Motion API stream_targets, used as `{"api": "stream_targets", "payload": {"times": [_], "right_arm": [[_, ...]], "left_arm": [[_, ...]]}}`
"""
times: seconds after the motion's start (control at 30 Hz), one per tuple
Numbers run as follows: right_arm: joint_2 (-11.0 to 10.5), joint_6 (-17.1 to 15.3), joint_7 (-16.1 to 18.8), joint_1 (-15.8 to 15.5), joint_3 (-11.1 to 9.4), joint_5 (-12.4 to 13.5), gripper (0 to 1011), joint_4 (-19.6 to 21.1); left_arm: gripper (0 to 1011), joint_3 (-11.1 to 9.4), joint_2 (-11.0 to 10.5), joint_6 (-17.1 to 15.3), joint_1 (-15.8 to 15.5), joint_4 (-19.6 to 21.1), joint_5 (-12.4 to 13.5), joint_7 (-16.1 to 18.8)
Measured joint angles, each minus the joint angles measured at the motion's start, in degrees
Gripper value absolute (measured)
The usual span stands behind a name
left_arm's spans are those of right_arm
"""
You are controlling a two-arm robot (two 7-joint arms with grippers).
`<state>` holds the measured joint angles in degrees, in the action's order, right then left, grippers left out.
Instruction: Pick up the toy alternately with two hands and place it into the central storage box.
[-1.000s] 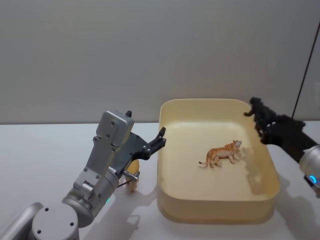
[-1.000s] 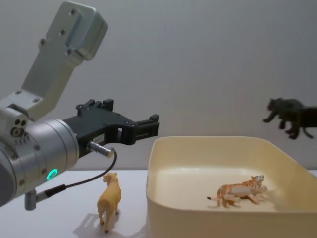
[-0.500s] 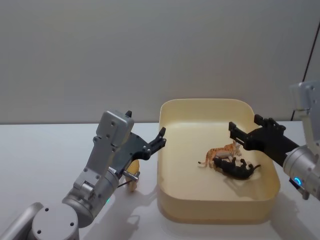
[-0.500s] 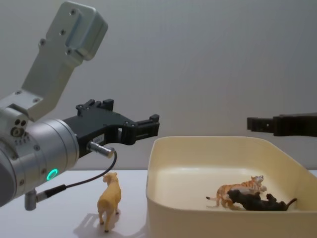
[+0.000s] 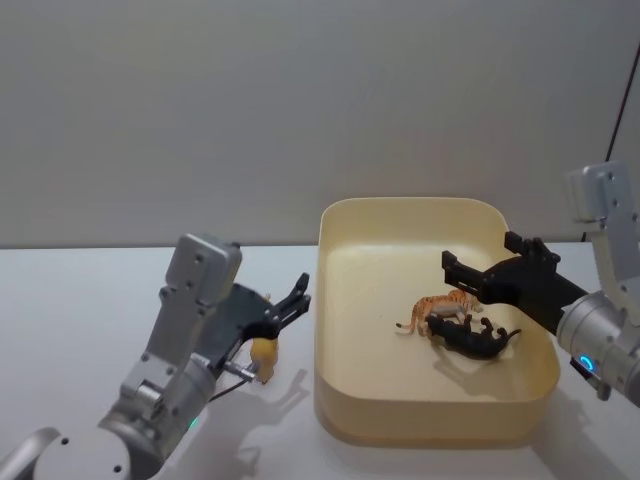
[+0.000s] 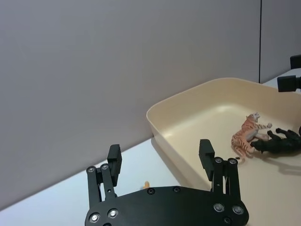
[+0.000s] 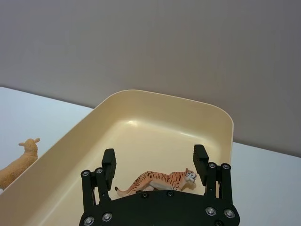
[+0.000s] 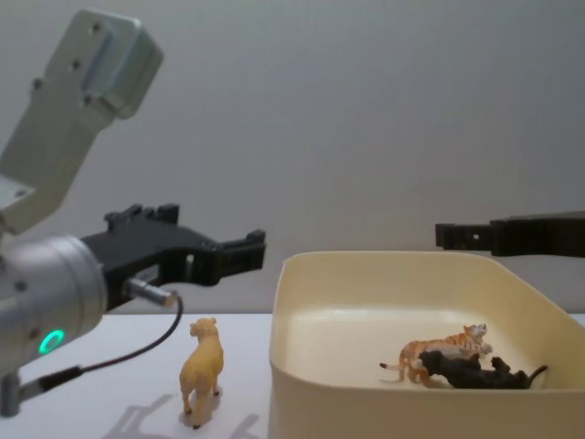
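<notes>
The central storage box (image 5: 335,400) is a large cream tub right of centre. Inside it lie an orange striped tiger toy (image 5: 440,308) and a black panther toy (image 5: 475,340), touching each other. A tan toy animal (image 5: 263,358) stands upright on the table just left of the tub. My left gripper (image 5: 298,298) hovers open above and slightly beyond the tan toy, holding nothing. Over the tub's right half my right gripper (image 5: 450,272) is open and empty, above the tiger (image 7: 162,181). From the chest view both grippers (image 8: 251,245) (image 8: 448,236) hang level above the tub's rim height.
The white tabletop (image 5: 60,300) stretches left of the tub, with a plain grey wall behind. A thin black cable (image 8: 137,352) droops from my left wrist near the tan toy (image 8: 203,366).
The right gripper let go of the black panther, which dropped into the tub beside the tiger, then moved in over the tub. The left arm has shifted left and lower.
</notes>
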<state>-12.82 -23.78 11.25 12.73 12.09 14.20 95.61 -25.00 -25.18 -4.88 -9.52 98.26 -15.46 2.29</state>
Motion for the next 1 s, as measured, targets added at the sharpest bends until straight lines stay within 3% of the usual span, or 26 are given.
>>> {"api": "stream_targets", "payload": {"times": [0.27, 0.43, 0.67, 1.0], "right_arm": [[0.11, -0.29, 0.18, 0.08, 0.15, -0.17, 1001, -0.05], [0.13, -0.35, 0.24, 0.11, 0.2, -0.22, 1001, -0.08], [0.17, -0.43, 0.3, 0.15, 0.24, -0.26, 1001, -0.09], [0.21, -0.5, 0.34, 0.18, 0.28, -0.31, 1001, -0.09]], "left_arm": [[1001, 0.93, -2.22, -3.35, 2.32, 2.09, -4.47, 0.43], [1001, 1.51, -3.35, -5.04, 3.25, 2.12, -6.92, -1.31], [1001, 1.97, -3.76, -6.66, 3.19, 0.33, -8.59, -4.26], [1001, 2.1, -2.67, -7.38, 1.69, -4.16, -9.32, -8.17]]}}
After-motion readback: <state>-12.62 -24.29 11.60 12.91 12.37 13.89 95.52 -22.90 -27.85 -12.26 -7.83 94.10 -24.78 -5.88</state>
